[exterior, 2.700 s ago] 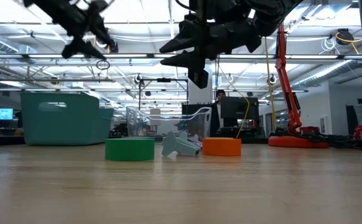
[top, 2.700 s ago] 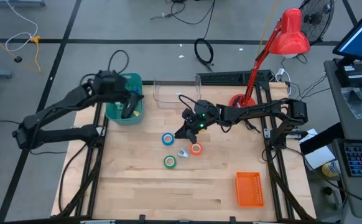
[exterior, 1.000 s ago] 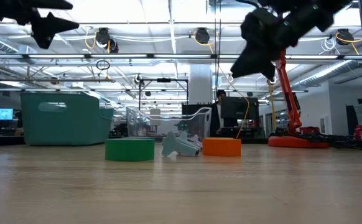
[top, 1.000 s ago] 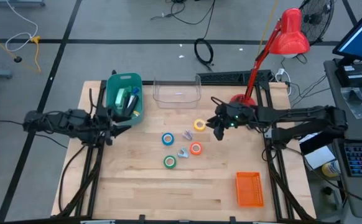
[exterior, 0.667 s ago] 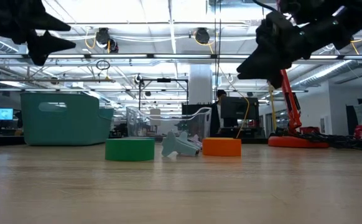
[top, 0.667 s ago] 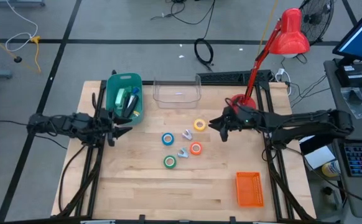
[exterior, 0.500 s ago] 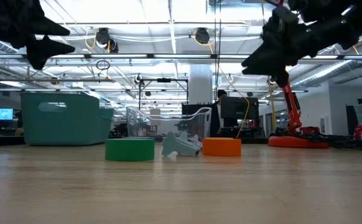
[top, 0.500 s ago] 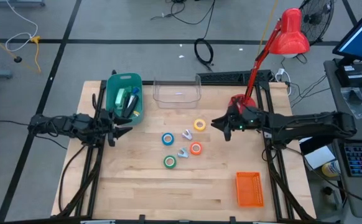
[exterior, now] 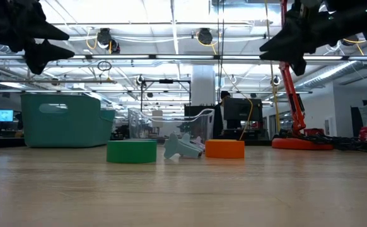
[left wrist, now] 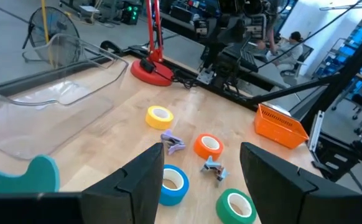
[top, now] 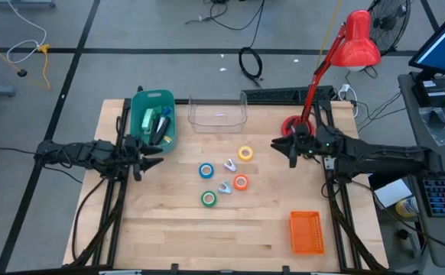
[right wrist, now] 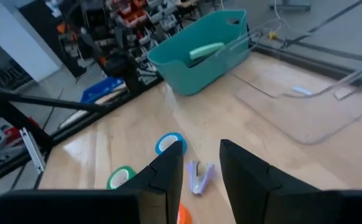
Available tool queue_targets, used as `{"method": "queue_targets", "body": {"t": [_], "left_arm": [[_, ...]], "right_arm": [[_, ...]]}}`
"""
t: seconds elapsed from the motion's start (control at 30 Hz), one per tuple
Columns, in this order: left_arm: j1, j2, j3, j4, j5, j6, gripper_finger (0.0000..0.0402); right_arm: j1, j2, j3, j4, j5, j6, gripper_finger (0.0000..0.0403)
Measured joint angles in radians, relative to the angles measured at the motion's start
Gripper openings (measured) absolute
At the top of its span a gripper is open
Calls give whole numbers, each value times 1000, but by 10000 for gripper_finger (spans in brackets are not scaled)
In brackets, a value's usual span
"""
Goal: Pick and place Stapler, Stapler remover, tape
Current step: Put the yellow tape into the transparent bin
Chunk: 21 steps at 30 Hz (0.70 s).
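At the table's left edge the left gripper (top: 147,157) hangs above the wood beside the near end of the teal bin (top: 153,120), its fingers (left wrist: 145,186) spread apart with nothing between them. A green, stapler-like thing (top: 149,121) lies inside that bin with a darker object next to it. To the right of the bin, at the far edge, sits a clear plastic tray (top: 218,113). The tape rolls lie in a loose cluster at the middle of the table, all flat with pale centres: the blue tape roll (top: 206,170) on the left, the green tape roll (top: 209,198) nearest the front, the orange tape roll (top: 241,182) to the right of both, and the yellow tape roll (top: 245,153) farthest back. Two small pale purple-grey staple removers (top: 228,164) lie among them, the second one (top: 225,188) just beside the orange roll. Right of the cluster, the right gripper (top: 286,150) hovers above the table near the red lamp's base (top: 293,124), its fingers (right wrist: 167,175) a little apart and empty. An orange basket (top: 306,231) stands at the near right.
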<state>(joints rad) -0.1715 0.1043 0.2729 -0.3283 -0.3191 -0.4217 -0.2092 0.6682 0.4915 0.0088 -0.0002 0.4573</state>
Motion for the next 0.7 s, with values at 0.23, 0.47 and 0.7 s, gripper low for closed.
{"method": "queue_targets", "body": {"t": [0.23, 0.47, 0.7], "left_arm": [[0, 0, 0, -31, 4, -5, 216], [0, 0, 0, -36, 5, -2, 216], [0, 0, 0, -36, 6, -2, 216]], "right_arm": [[0, -4, 0, 14, 0, -23, 100], [1, 1, 0, 41, -4, -44, 100], [43, 91, 0, 47, -82, -52, 100]]}}
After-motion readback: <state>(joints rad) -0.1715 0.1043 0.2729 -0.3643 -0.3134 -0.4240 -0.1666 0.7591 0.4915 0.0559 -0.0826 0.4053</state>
